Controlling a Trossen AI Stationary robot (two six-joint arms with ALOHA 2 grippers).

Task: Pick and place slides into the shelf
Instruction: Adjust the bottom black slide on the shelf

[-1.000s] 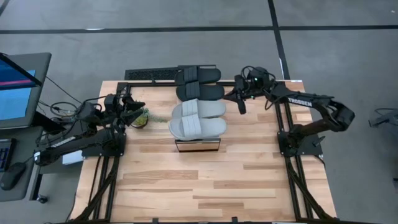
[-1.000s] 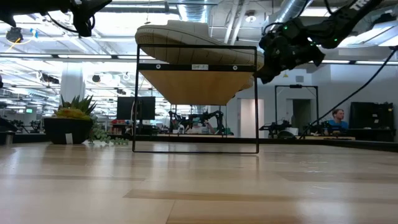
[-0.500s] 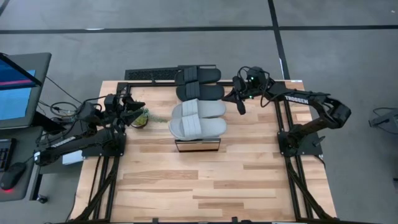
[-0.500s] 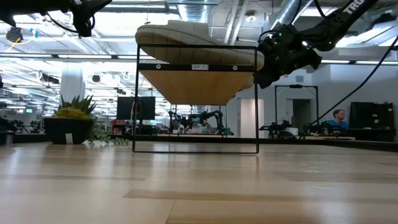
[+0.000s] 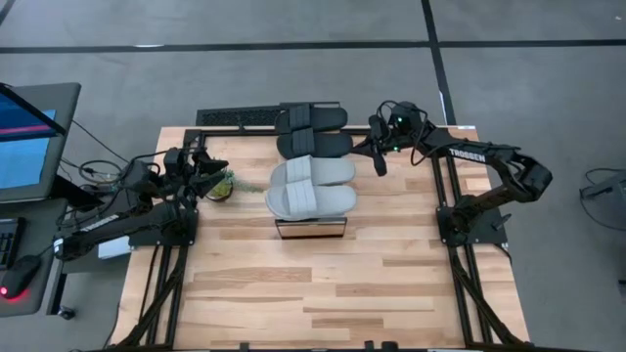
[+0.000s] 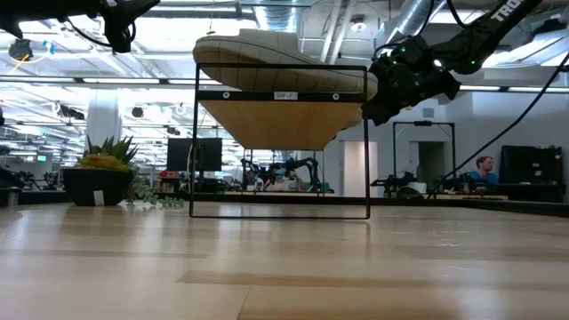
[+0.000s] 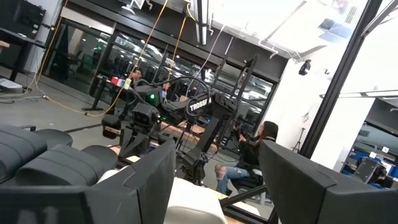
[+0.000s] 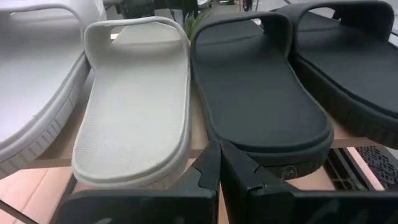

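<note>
Right gripper [image 5: 379,159] had eased in slightly toward the heel ends of the slides over the last second; a second ago it sat a touch farther from the nearer black slide [image 8: 261,93], and now it hovered just off that heel, touching nothing. Jaws pressed together, empty: in the right wrist view the two dark fingertips [image 8: 208,167] met with no gap. Reading: a release is over and the arm is easing in, not clearing.

All four slides lay side by side on top of the shelf [image 5: 310,228], directly ahead of the right jaws. Nearest the jaws: one pale grey-green slide [image 8: 134,106] and the black one beside it, edges touching or nearly so. The second pale slide [image 8: 34,68] and the second black slide [image 8: 345,62] flanked them. Judged from this layout, the placing looks finished or close to it; nothing remained loose on the surface [image 5: 323,284].

Materials: slides moulded foam or rubber, matte, with finely pebbled footbeds, rounded heels, wide arched straps, ribbed sole edge on the pale ones. Shelf light wood. In the low view its thin dark frame [image 6: 280,213] carried the pale soles well above the surface.

Left gripper [image 5: 202,174] waited well apart, near a small potted plant [image 5: 223,184]; jaws spread, holding nothing.
</note>
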